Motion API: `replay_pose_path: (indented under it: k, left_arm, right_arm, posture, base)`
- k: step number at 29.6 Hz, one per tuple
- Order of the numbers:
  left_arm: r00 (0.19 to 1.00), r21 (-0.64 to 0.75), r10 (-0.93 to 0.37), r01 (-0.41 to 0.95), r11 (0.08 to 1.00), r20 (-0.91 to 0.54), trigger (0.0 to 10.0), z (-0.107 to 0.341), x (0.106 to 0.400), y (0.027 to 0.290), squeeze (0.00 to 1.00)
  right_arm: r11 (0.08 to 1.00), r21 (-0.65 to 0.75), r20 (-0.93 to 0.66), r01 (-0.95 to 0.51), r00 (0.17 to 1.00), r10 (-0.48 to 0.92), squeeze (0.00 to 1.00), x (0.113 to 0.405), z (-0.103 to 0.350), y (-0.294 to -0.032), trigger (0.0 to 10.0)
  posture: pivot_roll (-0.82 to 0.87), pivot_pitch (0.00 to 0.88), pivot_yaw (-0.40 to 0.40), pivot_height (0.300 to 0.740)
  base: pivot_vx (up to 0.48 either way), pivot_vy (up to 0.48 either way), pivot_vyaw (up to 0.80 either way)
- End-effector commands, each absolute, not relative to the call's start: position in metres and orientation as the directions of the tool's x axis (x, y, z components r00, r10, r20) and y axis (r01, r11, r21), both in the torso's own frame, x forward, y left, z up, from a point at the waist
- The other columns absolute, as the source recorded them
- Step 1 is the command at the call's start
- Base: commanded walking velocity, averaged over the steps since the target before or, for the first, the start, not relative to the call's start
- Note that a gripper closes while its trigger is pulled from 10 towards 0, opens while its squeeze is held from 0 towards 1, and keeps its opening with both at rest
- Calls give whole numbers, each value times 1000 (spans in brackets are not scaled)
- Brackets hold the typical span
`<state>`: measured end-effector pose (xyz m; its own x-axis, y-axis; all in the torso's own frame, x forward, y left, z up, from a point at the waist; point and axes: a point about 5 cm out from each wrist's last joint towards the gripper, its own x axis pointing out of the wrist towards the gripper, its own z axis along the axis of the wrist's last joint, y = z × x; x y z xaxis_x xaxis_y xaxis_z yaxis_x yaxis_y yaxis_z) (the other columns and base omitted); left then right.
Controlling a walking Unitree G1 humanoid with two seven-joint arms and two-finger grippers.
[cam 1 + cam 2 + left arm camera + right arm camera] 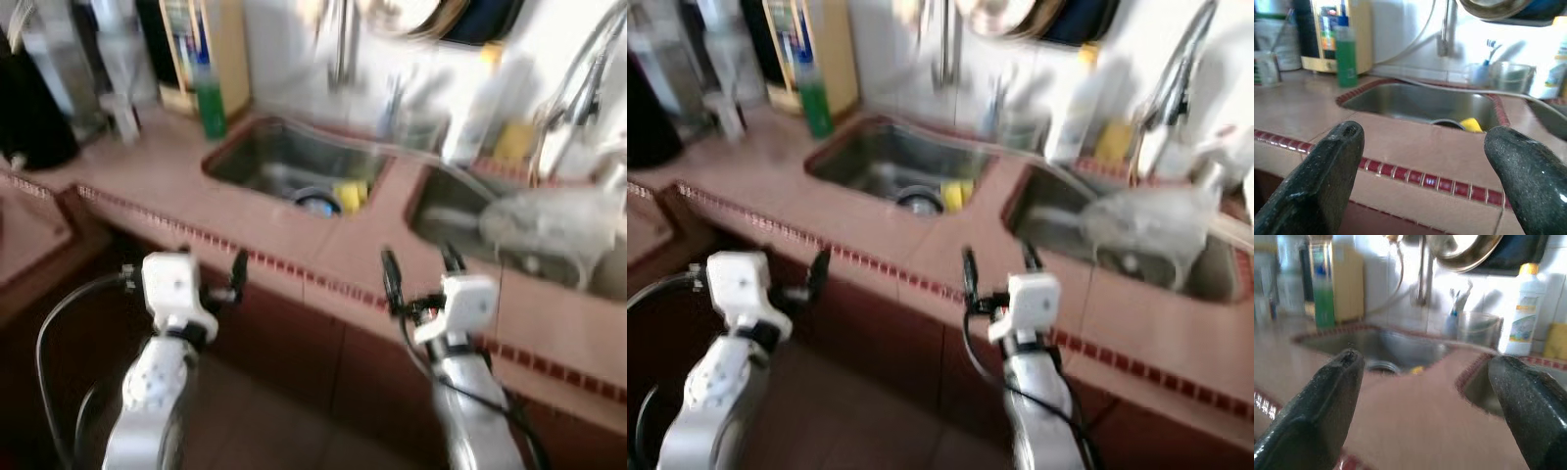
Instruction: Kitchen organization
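Counter (176,191), two sinks: sorting stage unclear.
Left sink (284,157) holds sponge (351,194); green bottle (209,98) just beside it. Left hand (1422,147), right hand (1425,377) open, empty, before it.

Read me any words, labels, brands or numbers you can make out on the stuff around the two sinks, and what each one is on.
None can be read.
White bottle: printed label, too blurred to read.
Yellow box: coloured print on its front, too small to read.
Green bottle: no legible label.
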<state>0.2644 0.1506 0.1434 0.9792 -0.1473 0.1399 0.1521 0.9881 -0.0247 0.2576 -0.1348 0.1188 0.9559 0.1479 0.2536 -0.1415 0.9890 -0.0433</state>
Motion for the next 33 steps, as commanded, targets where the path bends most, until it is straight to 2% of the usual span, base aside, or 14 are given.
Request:
replay_pose_path:
  k: [1, 11, 14, 16, 20, 23, 26, 30, 31, 33]
  left_arm:
    - [983, 7, -146, 146, 989, 113, 10000, 136, 263, 156, 0]
    - [981, 50, -179, 176, 983, 70, 10000, 110, 247, 163, 0]
    - [982, 91, -176, 169, 981, 74, 10000, 93, 240, 166, 0]
    - [982, 70, -178, 173, 982, 69, 10000, 86, 237, 168, 0]
    - [976, 56, -215, 212, 976, 45, 10000, 73, 232, 167, 0]
    - [958, 130, -286, 284, 950, -1, 10000, 53, 225, 161, 0]
    - [945, 167, -318, 327, 930, -75, 10000, 33, 220, 160, 0]
    - [928, 150, -344, 364, 919, -140, 10000, 17, 217, 158, 0]
    - [920, 121, -315, 349, 929, -231, 10000, -4, 217, 160, 0]
    - [919, 114, -300, 337, 934, -257, 10000, -9, 217, 160, 0]
  right_arm:
    - [981, -66, 248, -183, 949, 194, 0, 257, 118, -130, 10000]
    - [951, -133, 161, -280, 940, 300, 0, 246, 97, -135, 10000]
    - [926, -172, 94, -335, 931, 354, 0, 240, 78, -135, 10000]
    - [919, -173, 73, -355, 926, 371, 0, 239, 72, -135, 10000]
    - [873, -185, 28, -451, 886, 463, 0, 235, 63, -129, 10000]
    - [789, -200, -55, -581, 810, 583, 0, 231, 49, -126, 10000]
    - [770, -181, -125, -612, 791, 599, 0, 231, 35, -131, 10000]
    - [770, -172, -194, -614, 788, 584, 0, 231, 19, -138, 10000]
    - [814, -122, -305, -568, 802, 513, 0, 230, -5, -150, 10000]
    - [827, -112, -337, -551, 804, 490, 0, 229, -12, -153, 10000]
  posture:
    - [-1, 92, -21, 740]
    - [1, 101, -29, 740]
    - [2, 93, -32, 740]
    - [2, 81, -37, 740]
    - [5, 64, -49, 740]
    - [9, 47, -55, 740]
    - [13, 39, -57, 740]
    - [19, 33, -56, 740]
    - [26, 25, -55, 740]
    - [26, 25, -54, 740]
  base:
    - [0, 0, 0]
    - [0, 0, 0]
    - [0, 0, 0]
    - [0, 0, 0]
    - [0, 0, 0]
    - [0, 0, 0]
    - [0, 0, 0]
    - [0, 0, 0]
    - [0, 0, 0]
    - [0, 0, 0]
